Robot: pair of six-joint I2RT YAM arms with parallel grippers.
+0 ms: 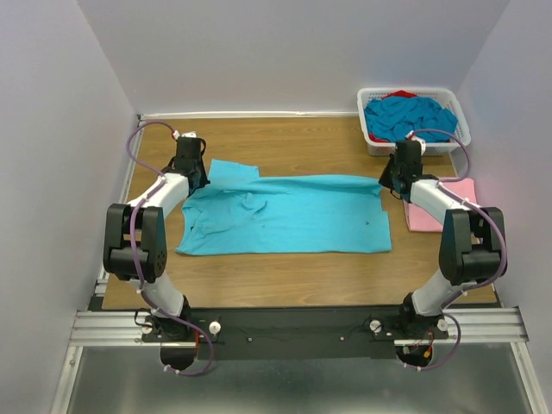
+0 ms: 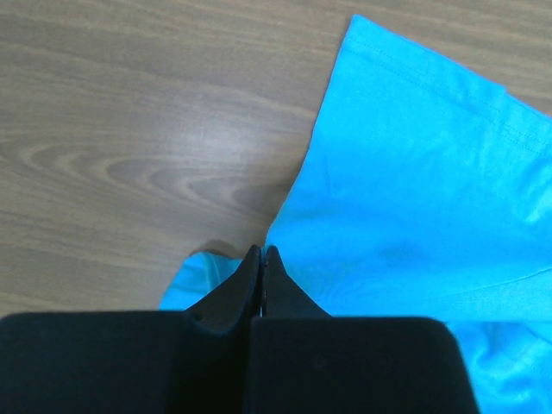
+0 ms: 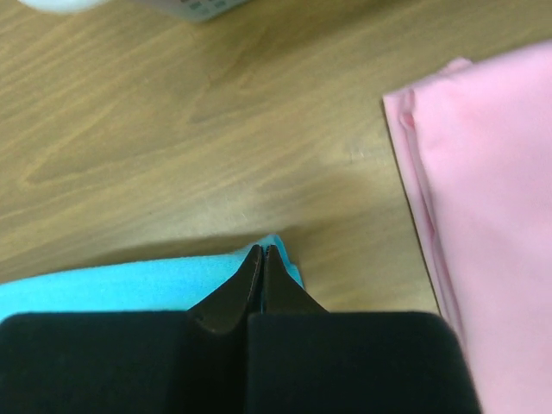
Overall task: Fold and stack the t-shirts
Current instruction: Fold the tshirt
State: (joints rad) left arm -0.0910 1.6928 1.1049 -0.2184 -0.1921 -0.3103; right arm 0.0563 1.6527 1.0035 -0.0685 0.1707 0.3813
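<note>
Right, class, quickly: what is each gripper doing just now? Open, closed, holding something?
The left gripper is closed, pinching the turquoise t-shirt at its left end.
The right gripper is closed, pinching the same shirt's far right corner.

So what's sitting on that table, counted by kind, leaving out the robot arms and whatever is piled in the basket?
turquoise t-shirt, spread flat: 1
pink t-shirt, folded at the right edge: 1
white basket, at the far right corner: 1
Total: 3
</note>
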